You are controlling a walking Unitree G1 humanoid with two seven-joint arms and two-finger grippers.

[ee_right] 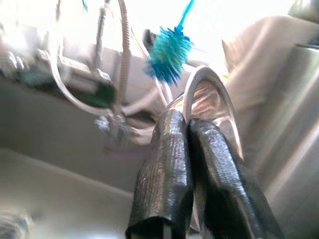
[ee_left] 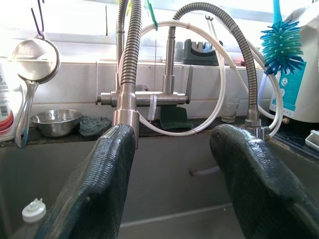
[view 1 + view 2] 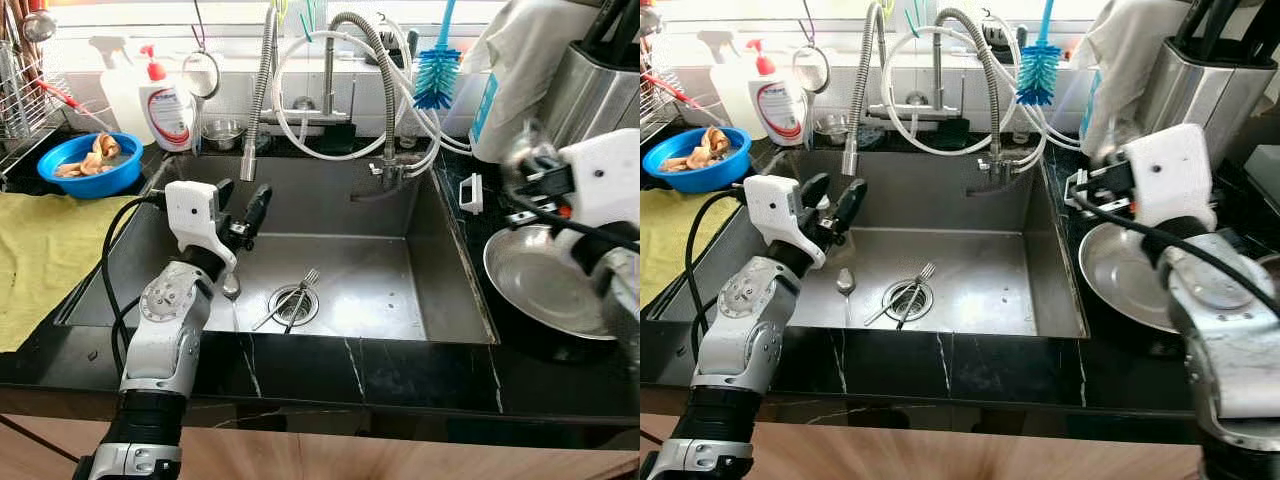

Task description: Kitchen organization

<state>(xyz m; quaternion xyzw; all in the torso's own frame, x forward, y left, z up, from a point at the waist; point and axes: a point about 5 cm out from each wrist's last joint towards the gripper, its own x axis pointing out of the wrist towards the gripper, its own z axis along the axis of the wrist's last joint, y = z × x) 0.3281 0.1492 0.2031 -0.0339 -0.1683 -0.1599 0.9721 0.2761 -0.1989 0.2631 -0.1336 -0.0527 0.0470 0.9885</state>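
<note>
Three utensils, a fork (image 3: 912, 286), a spoon (image 3: 845, 281) and another crossing the fork, lie on the floor of the stainless steel sink (image 3: 970, 215), the fork across the drain strainer (image 3: 906, 297) and the spoon just beside it. Above them the left gripper (image 3: 830, 205) hovers over the basin's left side, its jaws spread apart and holding nothing, pointed toward the spring-neck faucet (image 3: 258, 95) at the back wall. Above the counter to the sink's right, the right gripper (image 1: 187, 164) has its fingers pressed together on the rim of a steel bowl (image 3: 545, 280); the wrist view is blurred, so the exact bite is hard to judge. A blue bowl of scraps (image 3: 92, 162) sits on the left counter near a soap bottle (image 3: 168, 105), and a teal bottle brush (image 3: 436, 75) hangs by the window. Judging by the cutlery left in the basin, the tidying looks far from finished.
</note>
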